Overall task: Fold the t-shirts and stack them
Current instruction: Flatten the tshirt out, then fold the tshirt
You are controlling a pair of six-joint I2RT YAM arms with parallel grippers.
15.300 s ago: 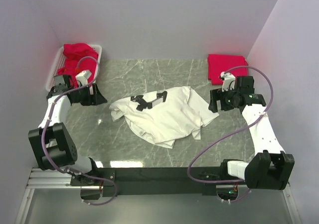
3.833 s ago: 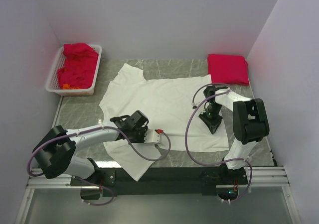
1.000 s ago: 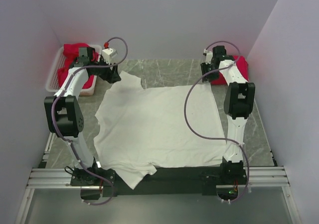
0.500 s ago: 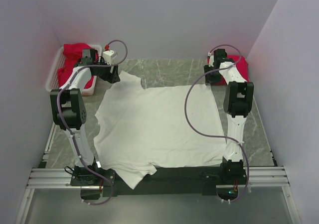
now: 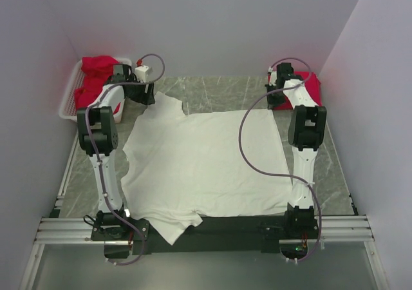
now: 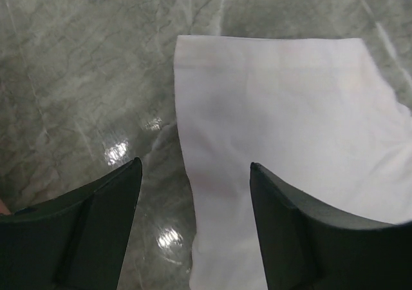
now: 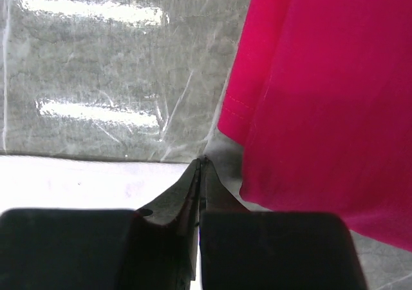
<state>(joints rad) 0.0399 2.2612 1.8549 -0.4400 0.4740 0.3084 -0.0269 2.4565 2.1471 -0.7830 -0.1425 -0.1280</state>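
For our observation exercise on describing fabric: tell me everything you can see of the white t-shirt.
The white t-shirt is thin, soft-looking cloth, spread nearly flat on the marble table, faintly wrinkled. One sleeve reaches far-left beneath the open left gripper; a near-left corner hangs over the table's edge. The shut right gripper meets its far-right corner.

Spread shirt [image 5: 206, 161] ctr — basket [image 5: 66, 107] back-L, folded shirt [image 5: 313, 82] back-R.

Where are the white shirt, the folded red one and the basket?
white t-shirt [image 5: 206, 161], top view, middle of its body.
folded red t-shirt [image 7: 322, 96], right wrist view, its upper face.
basket [image 5: 67, 102], top view, left rim.
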